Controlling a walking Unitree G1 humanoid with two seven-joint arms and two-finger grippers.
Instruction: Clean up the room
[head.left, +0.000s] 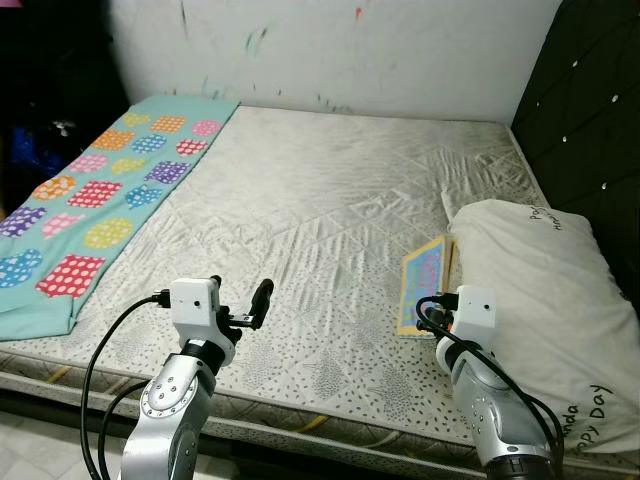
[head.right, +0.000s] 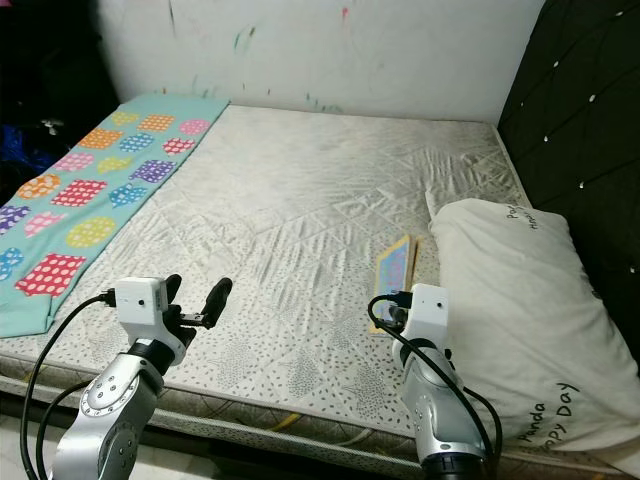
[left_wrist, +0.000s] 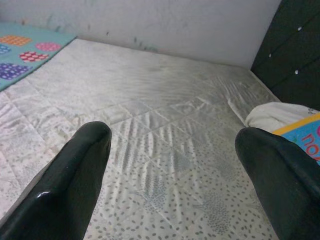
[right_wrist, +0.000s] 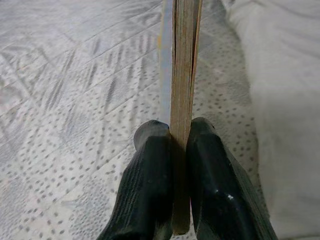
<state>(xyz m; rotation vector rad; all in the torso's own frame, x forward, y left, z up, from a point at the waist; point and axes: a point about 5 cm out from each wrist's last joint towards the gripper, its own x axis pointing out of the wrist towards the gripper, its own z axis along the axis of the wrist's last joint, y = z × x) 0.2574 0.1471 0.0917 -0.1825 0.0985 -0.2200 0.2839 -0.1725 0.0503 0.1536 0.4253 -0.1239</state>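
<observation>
in the eye views the right gripper is mostly hidden behind its wrist block, holding the book on edge over the bed, just beside the pillow; a quilt lies along the bed's left side. the left wrist view shows the left gripper with fingers spread wide over bare mattress. the right wrist view shows the fingers clamped on the book's page edge.

Mattress: pillow, patterned sheet.
</observation>
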